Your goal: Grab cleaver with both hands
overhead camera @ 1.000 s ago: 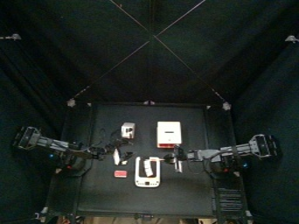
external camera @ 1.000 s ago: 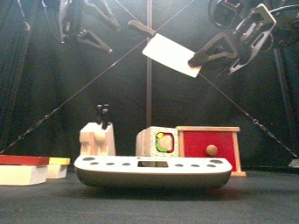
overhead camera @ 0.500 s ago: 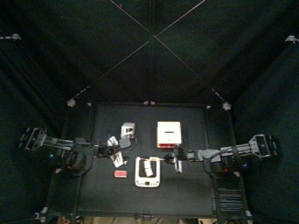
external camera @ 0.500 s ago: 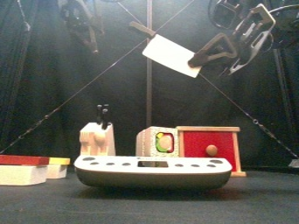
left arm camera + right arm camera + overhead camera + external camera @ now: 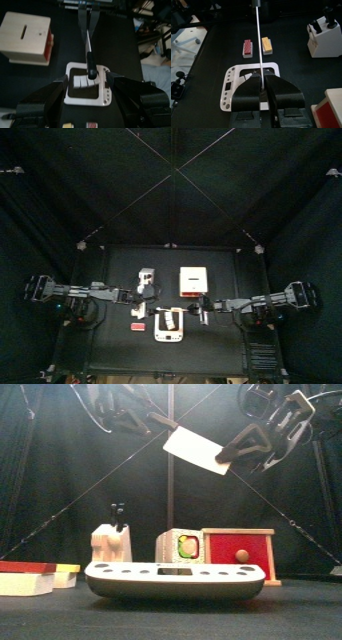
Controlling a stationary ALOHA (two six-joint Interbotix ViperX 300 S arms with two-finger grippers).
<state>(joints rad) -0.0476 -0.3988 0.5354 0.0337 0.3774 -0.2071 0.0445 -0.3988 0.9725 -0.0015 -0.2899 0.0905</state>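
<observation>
Since a second ago the left claw (image 5: 128, 416) has swung in toward the cleaver (image 5: 195, 447) and rolled at the wrist; the cleaver and the right claw (image 5: 241, 444) have kept their place. The cleaver hangs high in the air over the middle of the table, tilted, its flat white blade toward the right arm. The right claw is clamped on the far end of its blade. The left claw is spread wide just beside the handle, and no contact shows.

Directly below on the table lies a white scale-like device with a row of buttons and a display. Behind it stand a cream box with a red front (image 5: 238, 556), a small box with a green and yellow face (image 5: 181, 545), and a pale knife block (image 5: 110, 542) with black knife handles on top. Flat red and tan blocks (image 5: 27, 572) lie at the front view's left edge.
</observation>
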